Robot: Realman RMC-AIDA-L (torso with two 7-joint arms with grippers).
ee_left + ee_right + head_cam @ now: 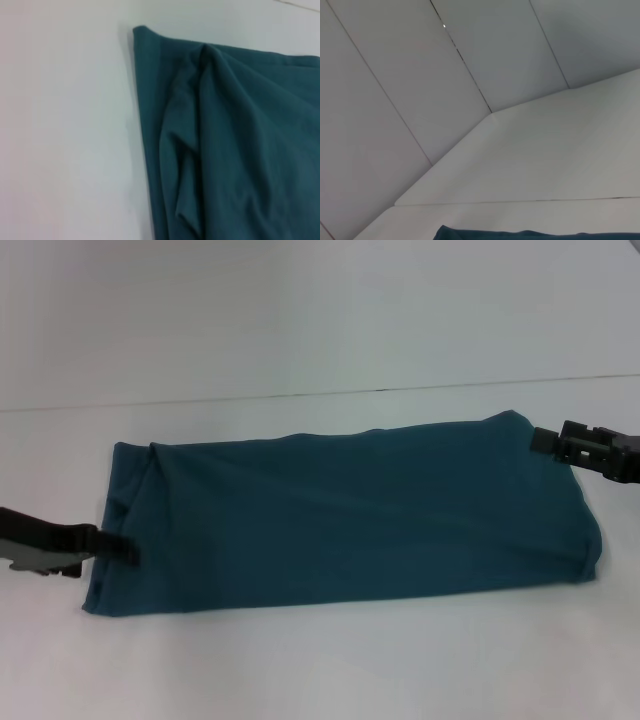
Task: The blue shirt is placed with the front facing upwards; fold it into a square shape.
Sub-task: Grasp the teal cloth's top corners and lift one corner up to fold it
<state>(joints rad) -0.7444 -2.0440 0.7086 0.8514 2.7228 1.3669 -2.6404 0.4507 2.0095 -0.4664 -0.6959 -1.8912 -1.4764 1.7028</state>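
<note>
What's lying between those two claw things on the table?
The blue shirt, folded into a long band, spans from the left gripper to the right gripper; the head view shows it.

1. Left hand (118, 546): black, narrow fingertip section at the front; behind it a dark, blocky body with a light grey plate along its underside.
2. Right hand (541, 440): black, squared and stubby, made of short stepped segments, widening into a dark housing behind.

Blue shirt (350, 515): dark teal, folded into long band, lying flat across white table, lettering hidden; layered creases bunched at left end.
</note>
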